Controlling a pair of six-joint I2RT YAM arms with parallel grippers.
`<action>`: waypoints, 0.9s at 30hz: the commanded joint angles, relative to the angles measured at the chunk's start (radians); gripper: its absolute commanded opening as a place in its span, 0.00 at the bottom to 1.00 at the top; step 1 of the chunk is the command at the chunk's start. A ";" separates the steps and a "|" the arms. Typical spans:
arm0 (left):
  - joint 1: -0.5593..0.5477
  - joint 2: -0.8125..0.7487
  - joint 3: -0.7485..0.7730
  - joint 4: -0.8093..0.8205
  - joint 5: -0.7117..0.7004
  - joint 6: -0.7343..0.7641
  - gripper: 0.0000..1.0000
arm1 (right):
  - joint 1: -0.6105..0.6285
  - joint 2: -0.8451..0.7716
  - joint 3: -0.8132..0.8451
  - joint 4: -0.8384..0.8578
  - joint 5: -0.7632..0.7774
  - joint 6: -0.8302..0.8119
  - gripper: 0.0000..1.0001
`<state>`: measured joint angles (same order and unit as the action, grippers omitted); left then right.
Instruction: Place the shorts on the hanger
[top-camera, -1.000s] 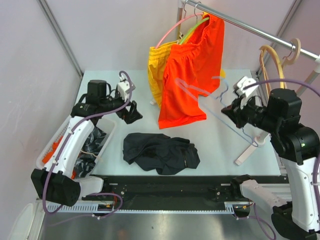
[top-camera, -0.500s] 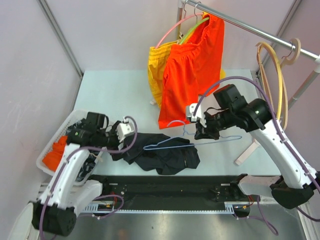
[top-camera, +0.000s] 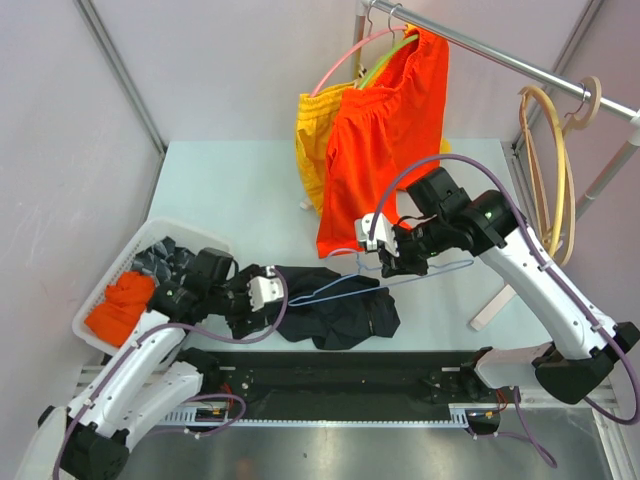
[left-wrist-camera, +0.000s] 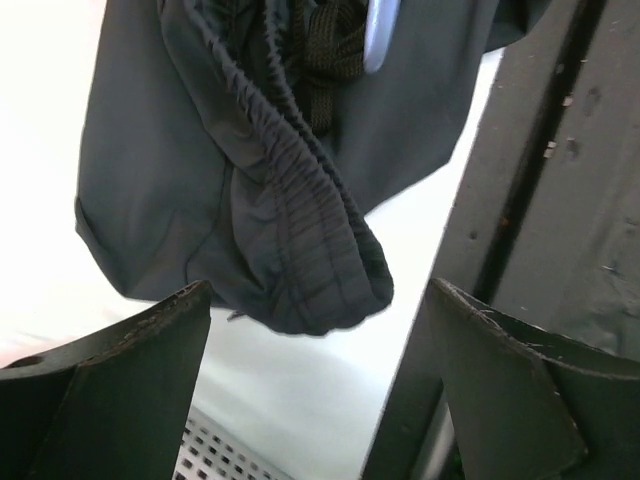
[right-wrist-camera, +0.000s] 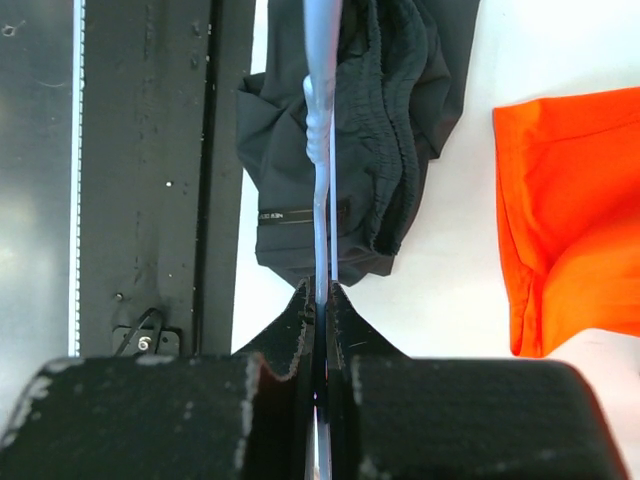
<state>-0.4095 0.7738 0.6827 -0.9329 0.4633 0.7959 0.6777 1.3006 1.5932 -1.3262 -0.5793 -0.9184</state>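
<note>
Light-blue wire hanger (right-wrist-camera: 320, 150) is clamped in our right gripper (right-wrist-camera: 322, 300), over the dark shorts (top-camera: 340, 315); our left gripper (left-wrist-camera: 320, 290) holds its jaws wide apart at their waistband.

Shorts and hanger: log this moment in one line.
left gripper: open, facing shorts waistband | right gripper: shut on hanger | hanger: over shorts | shorts: on table, not hung

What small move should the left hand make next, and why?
Probably close the left hand on the waistband of the shorts: it is open with that edge between its fingers, and the right hand grips the hanger over them.
</note>
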 joint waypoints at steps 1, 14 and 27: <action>-0.089 -0.016 -0.038 0.146 -0.143 -0.079 0.87 | 0.003 -0.027 0.007 0.031 0.018 -0.020 0.00; -0.095 0.007 0.060 0.163 -0.264 -0.175 0.00 | 0.003 -0.047 -0.001 0.108 0.062 -0.088 0.00; -0.087 0.027 0.201 0.117 -0.207 -0.187 0.00 | 0.028 0.014 0.001 0.232 0.068 -0.229 0.00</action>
<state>-0.5007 0.7864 0.8261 -0.8032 0.2382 0.6327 0.6949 1.2987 1.5860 -1.1645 -0.5076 -1.0752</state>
